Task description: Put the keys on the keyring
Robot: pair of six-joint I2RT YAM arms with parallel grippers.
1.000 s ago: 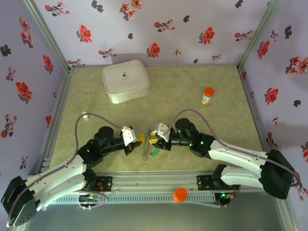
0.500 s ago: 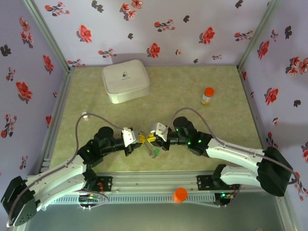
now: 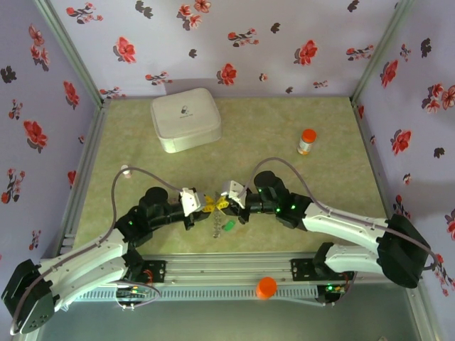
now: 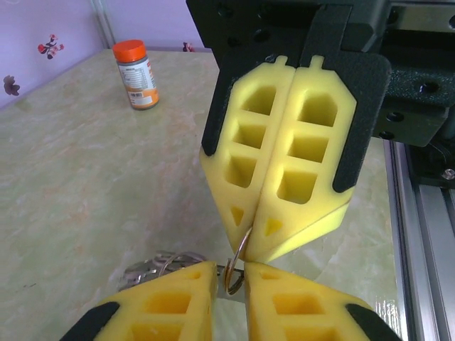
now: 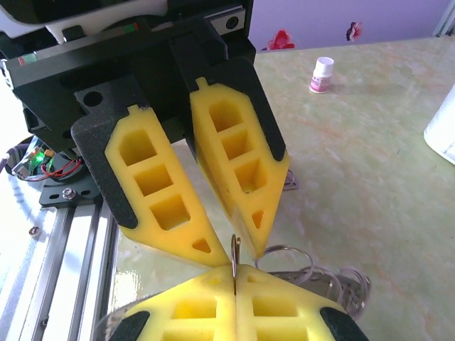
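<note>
Metal keyring (image 4: 239, 250): thin, stiff, light, likely slippery (judging by thin polished edge). Sits edge-on over near-centre worktop (image 3: 284, 121). Rim clamped by right claw (image 5: 234, 275). Just beside: green key (image 3: 228, 226). Best hold: bare rim, away from keys.

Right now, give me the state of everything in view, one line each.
right gripper: shut on the thin ring
left gripper: fingers slightly apart around that ring, grip unclear
keyring: held above the table
green key: on the table below the grippers
white box: closed
orange-capped bottle: upright, capped
small white bottle: upright, capped
</note>
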